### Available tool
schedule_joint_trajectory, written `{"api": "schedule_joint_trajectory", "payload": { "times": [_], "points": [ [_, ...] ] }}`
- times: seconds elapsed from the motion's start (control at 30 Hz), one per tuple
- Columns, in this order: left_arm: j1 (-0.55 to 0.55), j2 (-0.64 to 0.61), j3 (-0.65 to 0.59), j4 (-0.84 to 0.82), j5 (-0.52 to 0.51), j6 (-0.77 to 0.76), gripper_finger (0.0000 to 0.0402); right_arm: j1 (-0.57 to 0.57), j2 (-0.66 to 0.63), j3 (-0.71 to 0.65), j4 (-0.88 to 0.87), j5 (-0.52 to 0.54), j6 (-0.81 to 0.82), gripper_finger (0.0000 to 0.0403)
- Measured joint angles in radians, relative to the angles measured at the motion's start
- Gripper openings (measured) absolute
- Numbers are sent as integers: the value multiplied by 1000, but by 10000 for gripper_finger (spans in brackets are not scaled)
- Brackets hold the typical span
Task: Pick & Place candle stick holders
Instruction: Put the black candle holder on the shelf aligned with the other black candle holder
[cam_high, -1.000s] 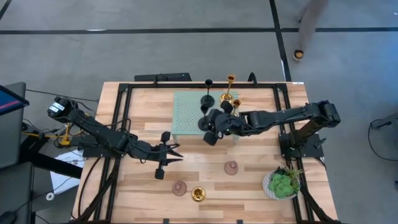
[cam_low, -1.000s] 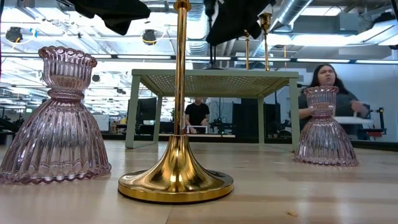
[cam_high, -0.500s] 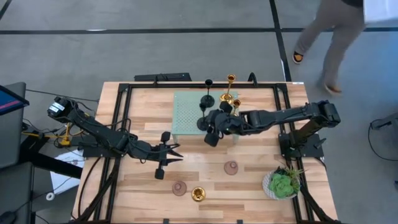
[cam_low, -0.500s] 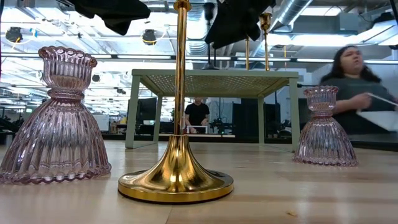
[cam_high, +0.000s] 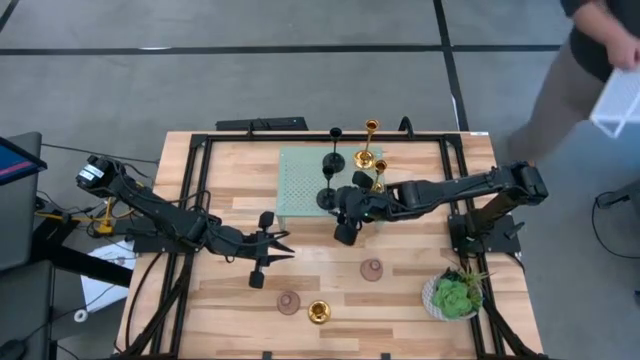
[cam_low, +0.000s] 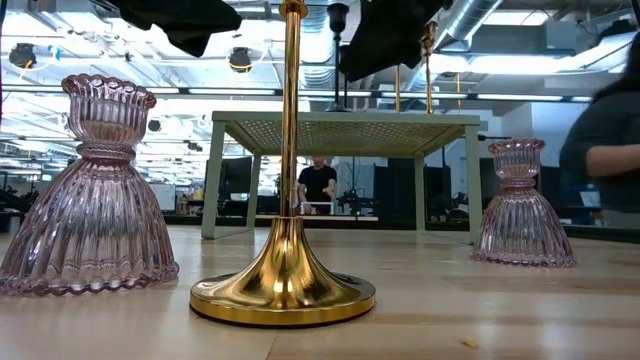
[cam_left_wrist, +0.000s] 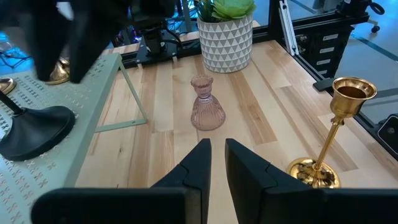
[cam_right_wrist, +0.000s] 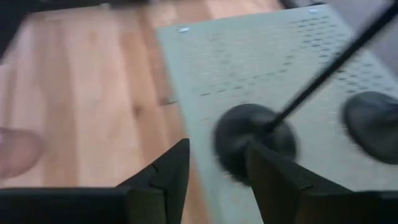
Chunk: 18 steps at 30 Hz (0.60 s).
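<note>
Whole surface (cam_high: 230, 300) seen from directly overhead in the high view. Low view set at surface level, very near a gold holder (cam_low: 284, 270), facing the room beyond. Left wrist view aimed across the boards toward the plant pot (cam_left_wrist: 225, 40). Right wrist view held close over the green perforated stand (cam_right_wrist: 249, 56), also seen from overhead.

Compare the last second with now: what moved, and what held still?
The right pincer slid back off the green stand, leaving the black candle holder standing there, fingers open. A person walked past beyond the table. The left pincer, the pink and gold holders stayed put.
</note>
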<state>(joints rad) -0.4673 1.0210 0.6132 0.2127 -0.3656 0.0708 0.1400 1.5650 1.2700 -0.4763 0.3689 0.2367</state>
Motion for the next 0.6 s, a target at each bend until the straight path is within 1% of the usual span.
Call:
{"api": "schedule_joint_trajectory", "payload": {
  "times": [0.1,0.17,0.23,0.33,0.37,0.43,0.53,0.6],
  "points": [
    [0,0,0,0,0,0,48,24,0,0,-4,-33,0,127],
    [0,0,0,-1,0,0,48,45,0,0,-19,-33,0,108],
    [0,0,0,-3,0,0,48,71,0,0,-47,-31,0,78],
    [1,0,0,-3,-2,2,48,116,0,0,-96,-26,0,19],
    [2,0,0,-3,-10,3,48,133,0,0,-112,-8,2,11],
    [7,1,0,-3,-43,3,47,167,0,0,-150,59,37,10],
    [25,23,1,-2,-104,3,36,210,-1,0,-262,194,106,2],
    [48,52,1,23,-116,12,22,231,-1,0,-339,277,164,2]
  ]
}}
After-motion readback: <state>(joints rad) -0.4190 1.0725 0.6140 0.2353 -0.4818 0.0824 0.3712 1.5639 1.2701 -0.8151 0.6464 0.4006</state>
